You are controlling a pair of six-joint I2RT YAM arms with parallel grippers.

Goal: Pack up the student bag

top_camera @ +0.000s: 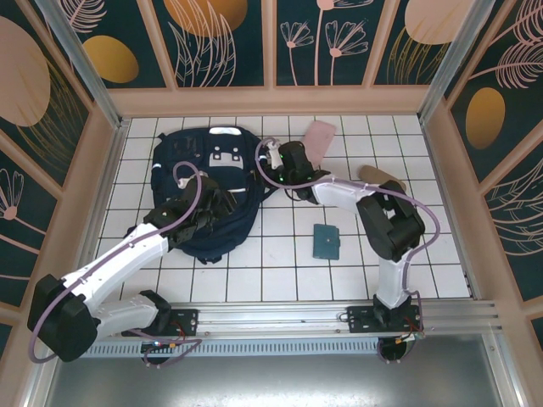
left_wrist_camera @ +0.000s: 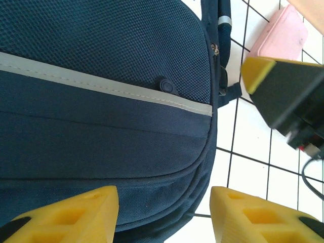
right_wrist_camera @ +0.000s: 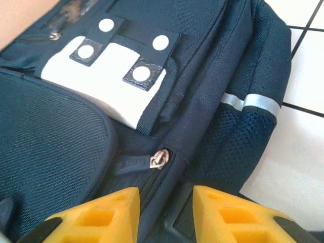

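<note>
The student bag (top_camera: 199, 182), a large navy backpack with a pale stripe and white buckle patches, lies flat on the white tiled table at the back left. My left gripper (top_camera: 218, 206) hovers over its lower right side. In the left wrist view its yellow fingers stand open (left_wrist_camera: 164, 218) astride the bag's rounded edge (left_wrist_camera: 126, 147), holding nothing. My right gripper (top_camera: 276, 167) is at the bag's right edge. It is open (right_wrist_camera: 167, 212) just short of the zipper pull (right_wrist_camera: 160, 161), with the zipper seam running between its fingers.
A pink flat case (top_camera: 321, 139) lies behind the right gripper and appears again as the pink case (left_wrist_camera: 281, 34). A small teal booklet (top_camera: 326, 242) sits mid-table. A tan object (top_camera: 383, 175) lies partly under the right arm. Wooden walls enclose the table.
</note>
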